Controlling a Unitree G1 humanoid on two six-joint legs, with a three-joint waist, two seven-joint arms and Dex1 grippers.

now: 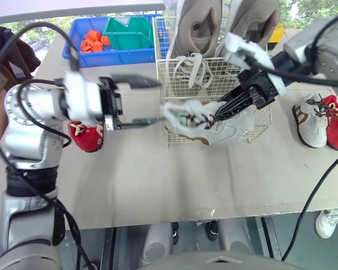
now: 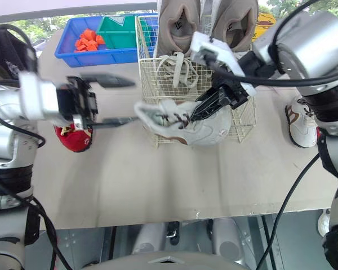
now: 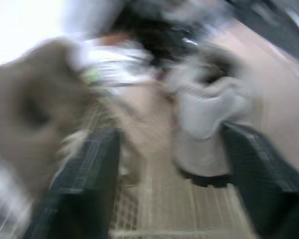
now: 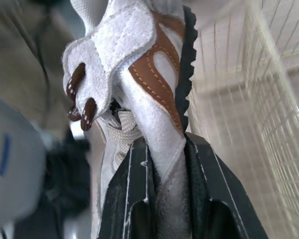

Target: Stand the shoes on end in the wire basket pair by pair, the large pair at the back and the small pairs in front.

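1. While the right gripper [image 1: 222,111] is clamped on a white shoe with brown trim [image 1: 205,126], the left gripper [image 1: 149,101] hangs with its two fingers wide apart and holds nothing.
2. The wire basket [image 1: 163,73] stands on the table [image 1: 158,180] at the middle of the far edge.
3. Two large tan shoes [image 1: 200,25] stand on end side by side against the basket's back wall. Their openings face the robot and their pale laces [image 1: 186,67] hang down inside the wire.
4. The held shoe lies nearly level across the basket's front part, sole down. Its heel reaches past the basket's front left corner. Whether it rests on the wire cannot be told.
5. In the right wrist view both black fingers [image 4: 124,199] pinch the shoe's upper from either side near the laces, with the basket's mesh alongside.
6. The left gripper's opening faces the shoe's heel from the left. Its nearer finger [image 1: 141,121] ends just beside the heel, and contact cannot be judged.
7. The left wrist view is smeared, but its fingers stand well apart, with a pale shoe and mesh beyond them.
8. One red shoe [image 1: 87,138] lies near the table's left edge, partly under the left arm.
9. Near the right edge a second white-and-brown shoe [image 1: 310,124] sits touching another red shoe [image 1: 337,121].
10. A blue bin [image 1: 79,53] at the far left corner holds orange pieces [image 1: 93,40] and a green tray [image 1: 129,34].
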